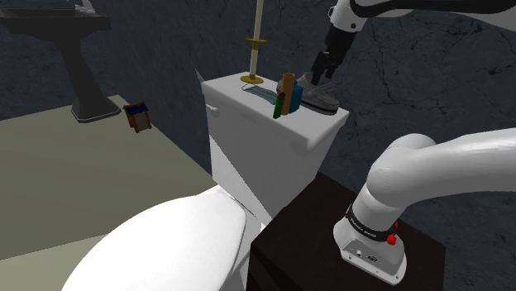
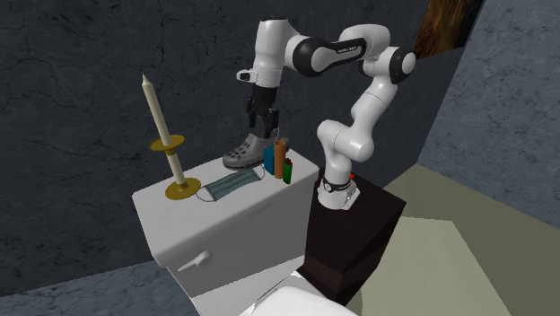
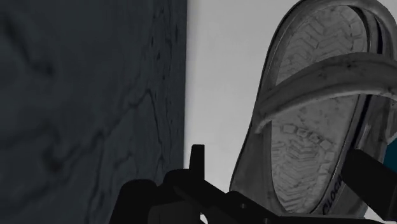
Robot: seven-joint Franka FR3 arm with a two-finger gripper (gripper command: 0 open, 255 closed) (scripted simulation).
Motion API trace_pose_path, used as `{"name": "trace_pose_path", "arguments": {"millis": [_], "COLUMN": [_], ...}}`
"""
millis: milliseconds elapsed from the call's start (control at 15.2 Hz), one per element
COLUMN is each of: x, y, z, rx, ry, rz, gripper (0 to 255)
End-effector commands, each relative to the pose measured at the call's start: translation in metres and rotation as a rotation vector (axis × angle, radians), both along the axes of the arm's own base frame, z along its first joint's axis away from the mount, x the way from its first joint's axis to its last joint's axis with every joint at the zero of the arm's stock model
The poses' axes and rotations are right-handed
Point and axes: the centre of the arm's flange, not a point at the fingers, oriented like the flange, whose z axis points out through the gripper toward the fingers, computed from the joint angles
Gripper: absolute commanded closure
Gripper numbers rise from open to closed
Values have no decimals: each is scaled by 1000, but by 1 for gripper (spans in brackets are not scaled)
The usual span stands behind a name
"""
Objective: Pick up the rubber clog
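Grey clog point(image 1: 321, 99) sits upright on the toilet tank lid point(image 1: 236, 89), at the shoulder view's right end, just beside the orange and teal items point(image 1: 287, 95). Pincer point(image 1: 317, 80) is open and low over the clog, a finger on each side, no clasp visible, so you're at pre-grasp. Next, I'd judge: settle lower, close across the side walls, lift straight up clear of those items.

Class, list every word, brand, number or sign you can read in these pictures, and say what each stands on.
"CLOC": dark letters on the rim of the grey clog with a heel strap, wrist view; cut off by the gripper's right finger, so the reading is uncertain.
Dark lettering on the white robot arm, second exterior view: too small to read.
Pale print on the black band at the arm's base, shoulder view: too small to read.
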Motion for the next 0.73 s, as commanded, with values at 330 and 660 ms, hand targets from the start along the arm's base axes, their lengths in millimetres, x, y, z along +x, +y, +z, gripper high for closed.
{"name": "trace_pose_path", "arguments": {"millis": [330,660], "x": [-2,-1], "y": [-4,-5], "z": [-36,-41], "rx": [2,2], "ry": [-3,-3], "rz": [-4,-4], "gripper": [0,255]}}
